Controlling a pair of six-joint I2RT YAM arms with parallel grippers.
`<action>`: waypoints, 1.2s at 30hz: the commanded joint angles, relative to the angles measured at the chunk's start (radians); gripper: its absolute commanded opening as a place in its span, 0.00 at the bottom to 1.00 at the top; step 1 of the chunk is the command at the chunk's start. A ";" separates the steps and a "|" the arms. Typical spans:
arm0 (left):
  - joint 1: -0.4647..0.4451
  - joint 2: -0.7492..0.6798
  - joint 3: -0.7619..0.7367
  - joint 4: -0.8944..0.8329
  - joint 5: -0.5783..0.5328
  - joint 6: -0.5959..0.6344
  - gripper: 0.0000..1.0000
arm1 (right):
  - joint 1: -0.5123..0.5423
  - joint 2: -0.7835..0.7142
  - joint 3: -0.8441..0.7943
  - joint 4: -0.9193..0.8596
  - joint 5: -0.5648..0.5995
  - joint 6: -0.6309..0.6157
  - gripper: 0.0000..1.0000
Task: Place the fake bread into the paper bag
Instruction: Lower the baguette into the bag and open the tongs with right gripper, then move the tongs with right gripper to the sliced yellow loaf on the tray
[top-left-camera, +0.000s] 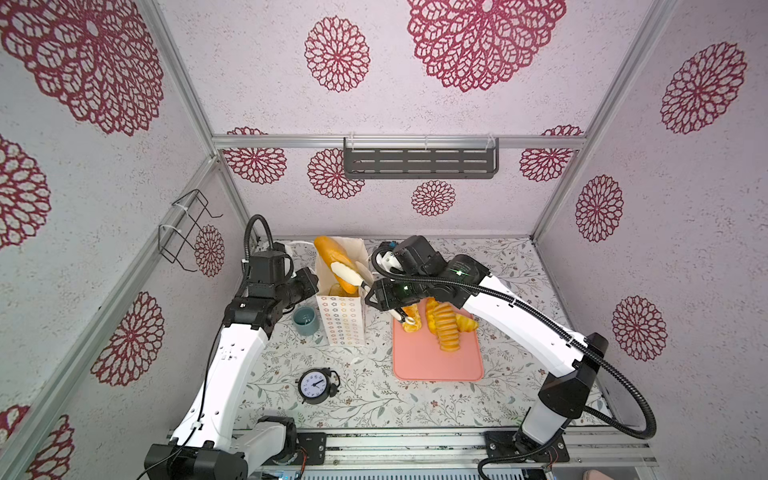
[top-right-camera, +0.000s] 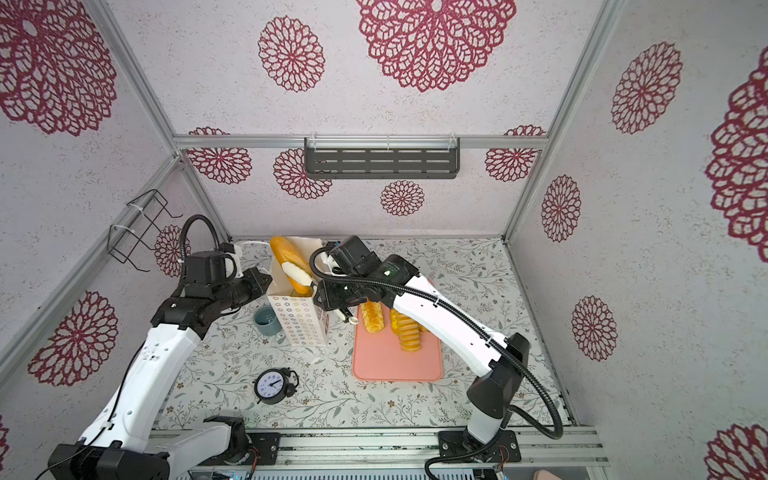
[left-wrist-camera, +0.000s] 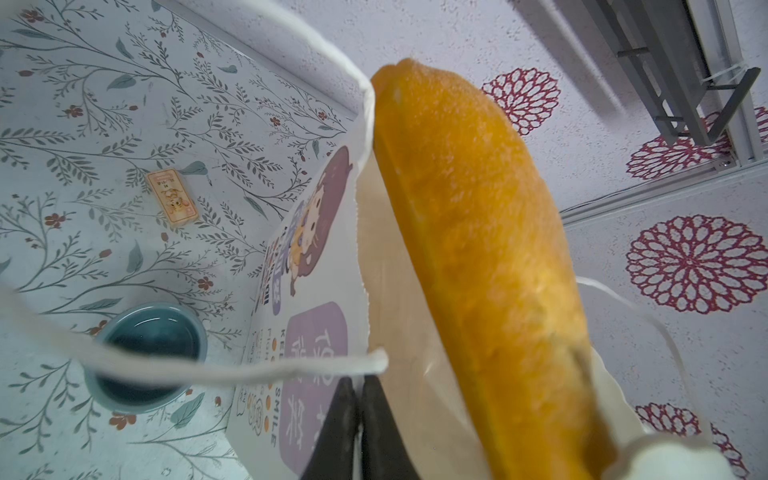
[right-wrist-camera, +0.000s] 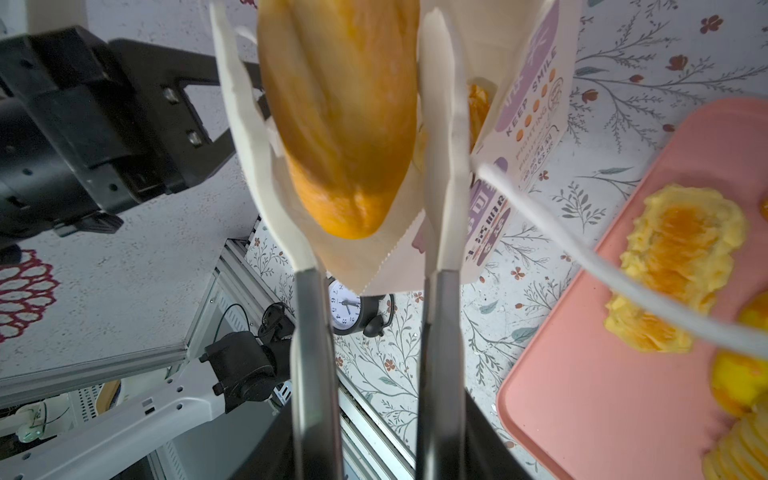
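The white paper bag (top-left-camera: 343, 324) (top-right-camera: 303, 324) stands upright at the middle left of the table. A long smooth golden loaf (top-left-camera: 328, 251) (left-wrist-camera: 478, 228) (right-wrist-camera: 345, 124) leans out of its mouth, lower end inside. My right gripper (top-left-camera: 375, 298) (right-wrist-camera: 324, 16) is open, its white fingers (right-wrist-camera: 442, 166) flanking the loaf over the bag mouth. My left gripper (left-wrist-camera: 358, 380) (top-left-camera: 314, 286) is shut on the bag's rim, on the face with the cartoon figure (left-wrist-camera: 316, 216). Another orange piece (right-wrist-camera: 478, 104) shows inside the bag. Ridged rolls (top-left-camera: 444, 328) (top-right-camera: 372, 316) and a flattened pastry (right-wrist-camera: 681, 266) lie on the pink mat (top-left-camera: 436, 365).
A teal cup (top-left-camera: 305, 320) (left-wrist-camera: 151, 353) stands just left of the bag. A black alarm clock (top-left-camera: 316, 384) sits nearer the front. A small tan cracker-like piece (left-wrist-camera: 172, 197) lies on the floral tabletop. The bag's cord handles (left-wrist-camera: 249, 370) hang loose.
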 joint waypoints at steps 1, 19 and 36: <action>-0.014 0.002 0.009 0.010 0.002 0.003 0.08 | 0.002 -0.060 0.050 0.040 0.035 -0.014 0.48; -0.014 0.011 0.025 0.009 0.003 0.005 0.13 | -0.040 -0.243 0.021 -0.063 0.191 -0.027 0.48; -0.015 0.038 0.045 0.022 0.021 0.016 0.51 | -0.206 -0.611 -0.575 -0.284 0.267 0.047 0.46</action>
